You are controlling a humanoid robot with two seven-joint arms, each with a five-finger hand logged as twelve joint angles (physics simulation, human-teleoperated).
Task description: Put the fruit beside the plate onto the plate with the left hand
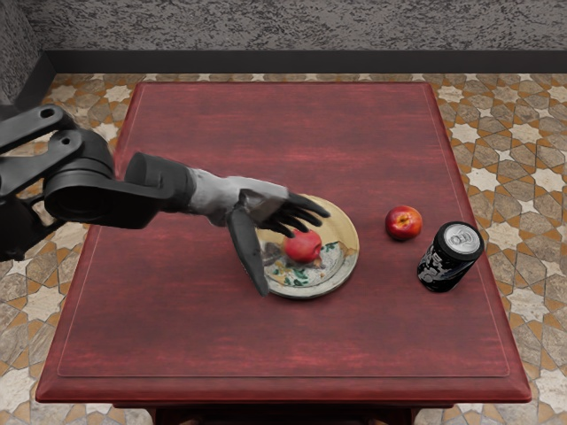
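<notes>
1. The worktop (292,133) is a rectangle of dark red polished wood with a fine grain and rounded edges. It stands on a floor (496,124) of patterned star tiles.
2. A round, shallow plate (347,232) lies right of the worktop's centre. Its rim is pale yellow and it has green and white painted marks inside.
3. A small, round, smooth red fruit (304,246) sits on the plate, near its middle.
4. The left hand (266,212), with a black wrist and a light grey palm, reaches in over the plate's left half. Its fingers (306,211) are spread and nearly straight just above the red fruit, not closed around it. The long thumb points down past the plate's left rim. Whether any fingertip touches the fruit cannot be told.
5. A second fruit (403,222), round and red with an orange blush, rests on the worktop just right of the plate, apart from its rim.
6. A glossy black can (450,256) with a silver top stands near that fruit, to its right.
</notes>
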